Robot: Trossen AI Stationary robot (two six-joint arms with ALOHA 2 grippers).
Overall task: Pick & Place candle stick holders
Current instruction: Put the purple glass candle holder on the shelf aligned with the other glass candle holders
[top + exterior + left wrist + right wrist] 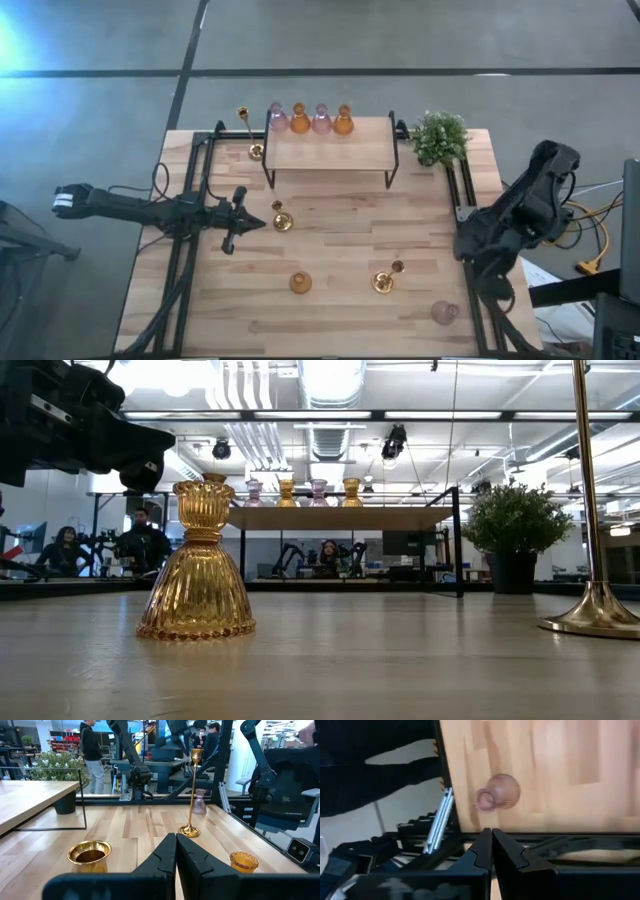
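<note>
A potted plant (439,137) sits beside a wooden shelf (330,150) on the table (340,300).

This is a robotics lab in an open industrial hall. The wooden bench (330,235) stands on a bare grey concrete floor (400,40) and is edged with black metal framing (190,200). Overhead run exposed white ducts (330,400) and strip lights. Beyond the bench, other dark robot arms (131,755) stand on further benches, people sit at workstations (140,540), one person (92,750) stands among the rigs, and loose cables (590,225) trail beside the bench.
</note>
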